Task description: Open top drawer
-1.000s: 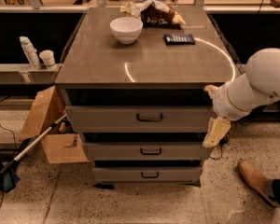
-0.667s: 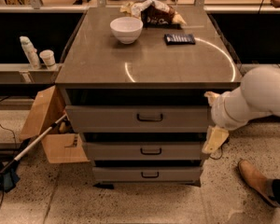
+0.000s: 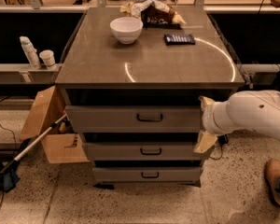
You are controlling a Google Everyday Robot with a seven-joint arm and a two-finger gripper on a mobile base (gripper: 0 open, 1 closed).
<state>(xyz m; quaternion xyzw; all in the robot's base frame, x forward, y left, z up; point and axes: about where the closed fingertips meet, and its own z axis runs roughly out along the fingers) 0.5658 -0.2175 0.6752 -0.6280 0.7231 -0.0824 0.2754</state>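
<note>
The top drawer (image 3: 112, 119) is the widest grey front under the countertop, with a small dark bail handle (image 3: 150, 118) at its centre. A dark gap shows above it. My gripper (image 3: 204, 122) is at the drawer front's right end, well right of the handle. Its two tan fingers are spread apart, one fingertip (image 3: 206, 101) near the front's top edge and the other by the second drawer's top. It holds nothing. The white arm (image 3: 252, 113) reaches in from the right.
Two narrower drawers (image 3: 149, 150) sit below. On the countertop (image 3: 144, 64) are a white bowl (image 3: 126, 29), a snack bag (image 3: 154, 12) and a dark flat item (image 3: 179, 39). A cardboard box (image 3: 51, 125) and a stick stand left. A shoe (image 3: 276, 181) is at right.
The arm has lowered and the gripper has shifted a little left, closer against the right end of the top drawer front. The drawers have not visibly moved.
</note>
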